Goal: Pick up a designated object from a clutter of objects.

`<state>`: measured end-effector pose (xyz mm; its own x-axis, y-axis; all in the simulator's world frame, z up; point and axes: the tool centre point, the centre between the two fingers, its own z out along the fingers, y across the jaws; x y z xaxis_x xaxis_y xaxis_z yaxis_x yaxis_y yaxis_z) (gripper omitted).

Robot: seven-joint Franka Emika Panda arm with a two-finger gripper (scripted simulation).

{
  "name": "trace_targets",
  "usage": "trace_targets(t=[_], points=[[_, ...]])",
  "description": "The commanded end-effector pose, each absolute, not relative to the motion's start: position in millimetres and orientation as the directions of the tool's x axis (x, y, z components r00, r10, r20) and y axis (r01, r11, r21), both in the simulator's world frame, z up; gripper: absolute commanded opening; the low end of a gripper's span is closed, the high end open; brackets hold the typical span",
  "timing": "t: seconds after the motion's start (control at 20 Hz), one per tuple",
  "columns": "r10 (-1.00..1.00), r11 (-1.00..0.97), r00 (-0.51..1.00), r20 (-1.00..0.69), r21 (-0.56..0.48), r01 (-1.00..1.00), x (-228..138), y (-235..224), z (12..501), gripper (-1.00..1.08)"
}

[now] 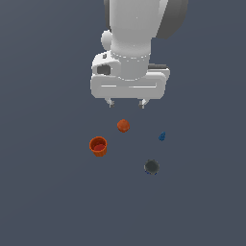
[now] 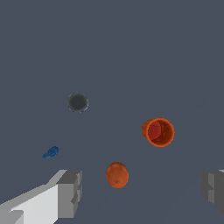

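Hovering wide open and empty, end effector (image 1: pixel 127 103) sits above the clutter; ribbed cup (image 1: pixel 98 146) stands upright below, off to one side. Probably light, rigid; grip across rim walls.

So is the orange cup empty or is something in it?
Looks empty: the orange-red cup sits open side up, and both views show only its darker red inside.

Exterior looks down, facing the arm (wrist camera nearer).
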<state>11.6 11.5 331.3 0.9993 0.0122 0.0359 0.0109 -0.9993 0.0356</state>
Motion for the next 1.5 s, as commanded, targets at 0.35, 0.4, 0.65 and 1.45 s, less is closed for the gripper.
trace_targets(t=[0.35,0.4,0.65,1.45], points=[[0.025,-0.999,0.999,0.027,0.031,0.024,12,13,330,0.28],[0.025,-0.999,0.999,0.027,0.031,0.024,12,13,330,0.28],[-0.007,-1.000,1.000,0.023,0.018,-0.008,13,11,324,0.28],[-0.502,-0.851,0.859,-0.096,-0.122,-0.511,12,-34,233,0.28]])
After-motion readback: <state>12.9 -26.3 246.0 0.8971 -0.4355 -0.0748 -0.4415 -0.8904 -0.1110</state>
